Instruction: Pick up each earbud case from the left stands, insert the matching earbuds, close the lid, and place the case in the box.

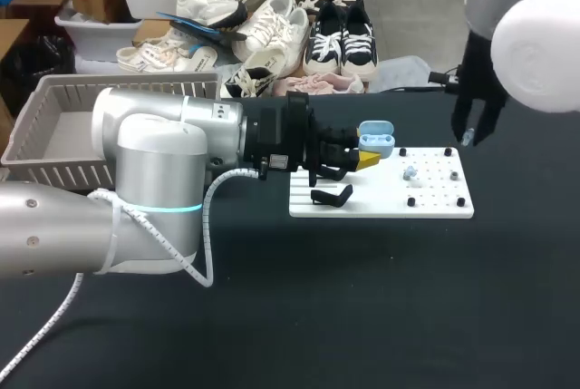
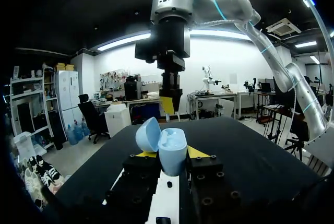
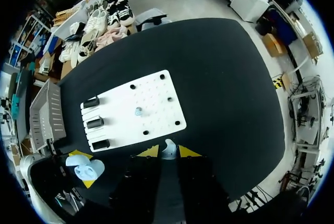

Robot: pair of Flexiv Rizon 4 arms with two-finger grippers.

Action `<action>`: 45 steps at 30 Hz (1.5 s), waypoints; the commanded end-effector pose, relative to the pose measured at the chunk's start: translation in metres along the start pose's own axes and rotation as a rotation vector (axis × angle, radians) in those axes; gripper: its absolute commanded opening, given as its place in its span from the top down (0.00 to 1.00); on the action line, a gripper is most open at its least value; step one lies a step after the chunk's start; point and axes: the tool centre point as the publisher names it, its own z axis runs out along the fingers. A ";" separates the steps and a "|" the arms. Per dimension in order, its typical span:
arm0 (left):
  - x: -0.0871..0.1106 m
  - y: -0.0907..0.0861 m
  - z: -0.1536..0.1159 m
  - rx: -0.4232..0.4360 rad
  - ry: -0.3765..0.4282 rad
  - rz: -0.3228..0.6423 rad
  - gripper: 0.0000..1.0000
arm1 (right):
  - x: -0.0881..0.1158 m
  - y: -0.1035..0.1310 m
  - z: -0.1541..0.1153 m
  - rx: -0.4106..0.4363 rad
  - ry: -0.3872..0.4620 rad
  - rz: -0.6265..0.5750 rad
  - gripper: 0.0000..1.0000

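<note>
Two tools are loaded: left tool (image 2: pixel 171 155) clamps the open case (image 2: pixel 172 143), right tool (image 3: pixel 168 152) pinches an earbud (image 3: pixel 168 148); slight misalignment could drop it onto the counter (image 3: pixel 224 78).

White pegboard (image 1: pixel 426 200) on black table (image 1: pixel 362 316); left gripper (image 1: pixel 370 153) over the board's left part, clasping a light-blue earbud case (image 1: pixel 376 141), lid open; black stand (image 1: pixel 332 196) on the board's near-left corner; pale earbud (image 1: pixel 410 172) near its middle; right gripper (image 1: pixel 469 135) above its far-right corner; grey basket (image 1: pixel 45 167) well left of the board.
</note>
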 end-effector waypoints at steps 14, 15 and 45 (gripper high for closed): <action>0.001 0.000 0.000 -0.002 -0.003 0.001 1.00 | 0.042 0.046 -0.049 0.127 -0.126 0.079 1.00; 0.001 0.000 0.000 -0.002 -0.003 0.001 1.00 | 0.043 0.048 -0.050 0.131 -0.131 0.094 1.00; 0.001 0.000 0.000 -0.002 -0.003 0.001 1.00 | 0.042 0.101 -0.043 0.090 -0.090 0.253 1.00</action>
